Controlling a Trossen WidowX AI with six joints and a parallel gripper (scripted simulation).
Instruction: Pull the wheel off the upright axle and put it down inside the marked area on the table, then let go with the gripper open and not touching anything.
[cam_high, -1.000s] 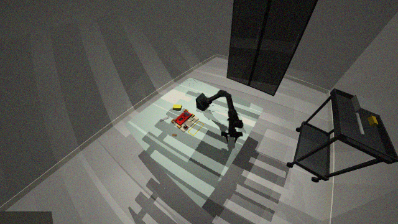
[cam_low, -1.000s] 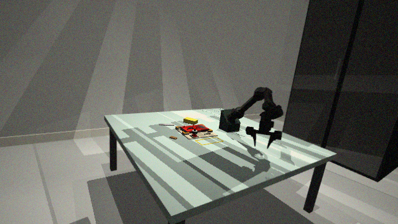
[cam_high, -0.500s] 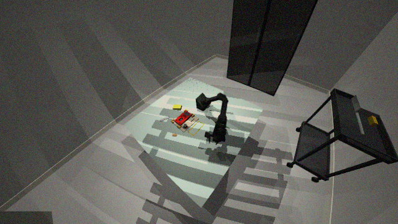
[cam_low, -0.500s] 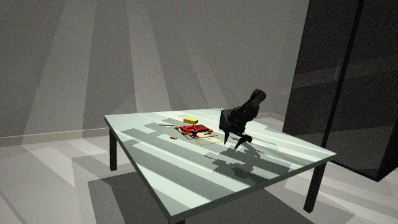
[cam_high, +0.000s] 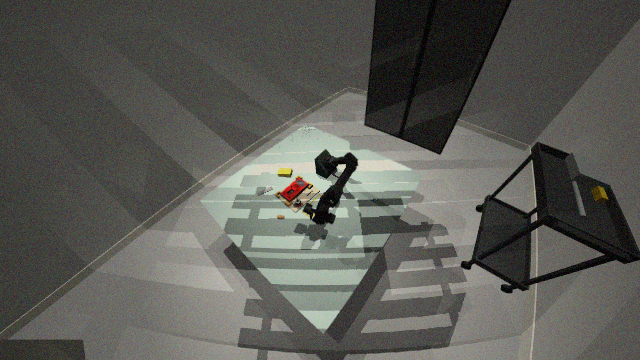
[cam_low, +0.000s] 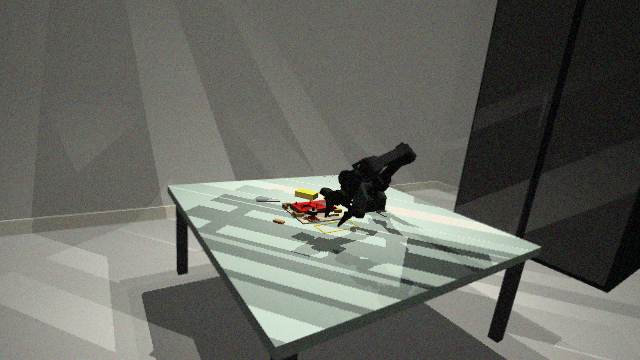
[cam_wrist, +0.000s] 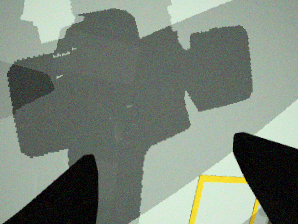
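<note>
A small dark round part, which looks like the wheel on its axle (cam_high: 298, 202) (cam_low: 313, 209), stands at the front of the beige board with the red plate; fine detail is too small to tell. The marked area, a yellow outline (cam_low: 320, 230) (cam_wrist: 222, 178), lies on the table beside the board; part of it shows at the lower right in the wrist view, partly behind a finger. My gripper (cam_low: 334, 220) (cam_wrist: 166, 153) is open and empty, above the table near the outline and to the right of the wheel in the exterior view. The wheel is not in the wrist view.
A red plate (cam_high: 294, 190) (cam_low: 300, 206) covers the back of the board. A yellow block (cam_high: 285, 172) (cam_low: 306, 194) is behind it. A small orange piece (cam_high: 281, 217) (cam_low: 278, 221) and a pale grey item (cam_high: 265, 190) (cam_low: 266, 199) lie to the left. The arm's shadow crosses the table.
</note>
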